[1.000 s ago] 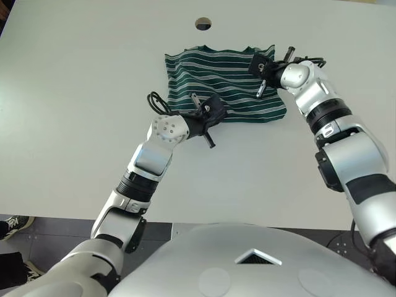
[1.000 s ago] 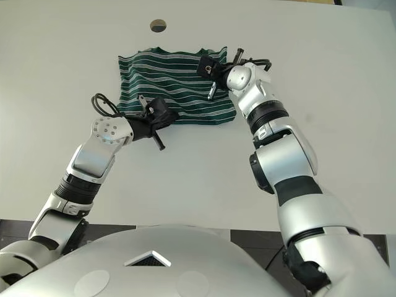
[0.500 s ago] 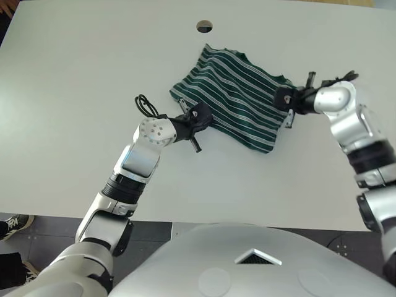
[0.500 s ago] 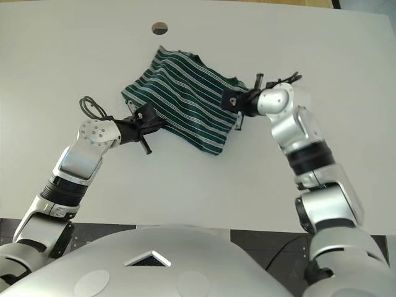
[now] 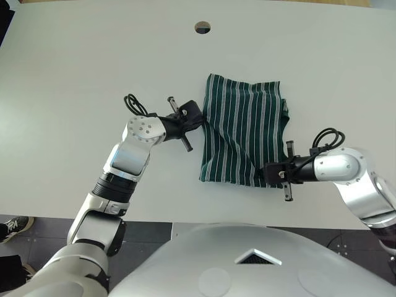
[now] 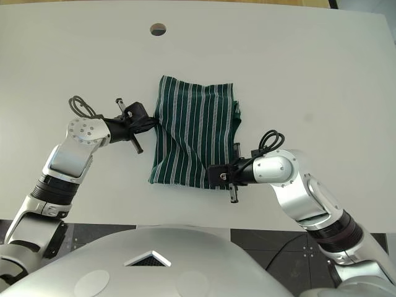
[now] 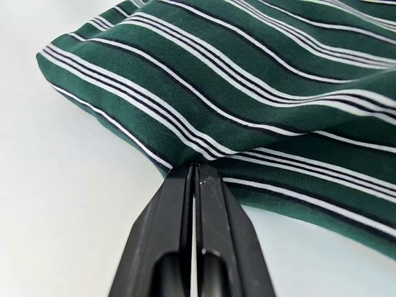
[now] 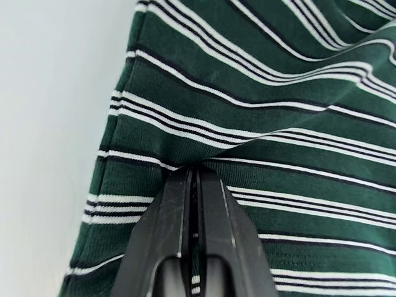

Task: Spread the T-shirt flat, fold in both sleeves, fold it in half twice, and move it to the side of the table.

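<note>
left tool (image 5: 198, 118), right tool (image 5: 266, 174) clamped on t-shirt (image 5: 242, 133); shirt rotated, right tool drawn nearer.

I am swinging the T-shirt (image 5: 242, 133) around: my right gripper (image 5: 270, 174) is dragging its corner toward the table's near edge, while my left gripper (image 5: 199, 119) is shifting slightly left.

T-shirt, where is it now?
Left eye view: the T-shirt lies right of centre on the table, left gripper pinching its left edge, right gripper its near corner.
</note>
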Robot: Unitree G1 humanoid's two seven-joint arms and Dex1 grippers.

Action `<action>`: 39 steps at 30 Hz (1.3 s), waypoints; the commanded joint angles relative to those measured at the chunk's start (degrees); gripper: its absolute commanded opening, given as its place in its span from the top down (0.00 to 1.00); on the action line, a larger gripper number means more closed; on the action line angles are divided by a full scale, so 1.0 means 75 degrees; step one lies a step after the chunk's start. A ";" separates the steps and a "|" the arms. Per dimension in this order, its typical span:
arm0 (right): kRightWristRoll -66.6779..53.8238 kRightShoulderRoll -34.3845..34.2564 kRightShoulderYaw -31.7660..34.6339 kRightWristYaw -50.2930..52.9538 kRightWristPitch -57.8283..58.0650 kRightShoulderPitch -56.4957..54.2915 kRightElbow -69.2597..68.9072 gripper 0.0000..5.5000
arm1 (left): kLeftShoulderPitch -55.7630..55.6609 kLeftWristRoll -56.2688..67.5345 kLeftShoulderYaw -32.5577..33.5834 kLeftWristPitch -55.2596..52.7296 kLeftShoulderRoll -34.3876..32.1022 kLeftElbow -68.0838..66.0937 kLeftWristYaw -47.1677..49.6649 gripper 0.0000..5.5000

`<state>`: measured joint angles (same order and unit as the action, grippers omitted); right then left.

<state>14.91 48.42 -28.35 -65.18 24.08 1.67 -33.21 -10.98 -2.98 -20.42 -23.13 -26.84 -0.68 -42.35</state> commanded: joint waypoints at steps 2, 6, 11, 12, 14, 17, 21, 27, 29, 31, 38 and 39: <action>-0.0274 0.0182 0.0587 0.0197 0.0260 0.0049 0.0147 0.98 | 0.0194 -0.0066 0.0085 -0.0042 -0.0185 -0.0224 0.0024 0.98; -0.1662 -0.0489 0.2255 0.0706 -0.0397 -0.0435 -0.0214 0.98 | 0.0667 0.0512 0.0988 0.2313 -0.0280 0.0298 0.0066 0.98; -0.3111 -0.0534 0.3752 0.0747 -0.1002 -0.0128 -0.0616 0.91 | 0.1395 0.1742 0.1657 0.3682 -0.1047 0.0807 -0.1517 0.92; -0.3068 -0.0448 0.3830 0.0746 -0.1299 0.0047 -0.0569 0.87 | 0.1482 0.1711 0.1691 0.3931 -0.1212 0.0771 -0.1683 0.88; -0.2535 -0.0225 0.3927 0.0854 -0.2503 0.0551 -0.0068 0.81 | 0.1691 0.1684 0.1749 0.4368 -0.1559 0.0784 -0.2016 0.83; -0.0797 0.0799 0.3620 0.1012 -0.4739 0.1143 0.1366 0.71 | 0.2072 0.1295 0.1718 0.5013 -0.2109 0.0819 -0.2296 0.75; -0.0058 0.1423 0.3590 0.1189 -0.6267 0.1760 0.2487 0.60 | 0.2262 -0.0071 0.1449 0.5981 -0.2665 0.0508 -0.2041 0.64; 0.0278 0.1766 0.3167 0.1070 -0.6964 0.2366 0.2785 0.50 | 0.2257 -0.1271 0.0984 0.6699 -0.2842 0.0436 -0.1736 0.60; 0.0294 0.1644 0.2957 0.1147 -0.7121 0.2316 0.2684 0.50 | 0.2186 -0.1378 0.0842 0.6796 -0.2780 0.0382 -0.1694 0.60; 0.0440 0.1455 0.2713 0.1300 -0.7293 0.2088 0.2645 0.50 | 0.2127 -0.1421 0.0689 0.6850 -0.2710 0.0337 -0.1656 0.60; 0.1248 0.0731 0.1887 0.2081 -0.7984 0.1088 0.2914 0.50 | 0.1999 -0.1495 -0.0020 0.6918 -0.2351 0.0348 -0.1631 0.60; 0.1414 0.0642 0.1812 0.2232 -0.8067 0.0972 0.2984 0.50 | 0.2006 -0.1482 -0.0125 0.6926 -0.2310 0.0370 -0.1646 0.60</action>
<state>22.41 54.44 -13.14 -49.59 -35.67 10.36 -12.40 3.59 -12.46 -18.86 29.50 -44.54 2.71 -53.73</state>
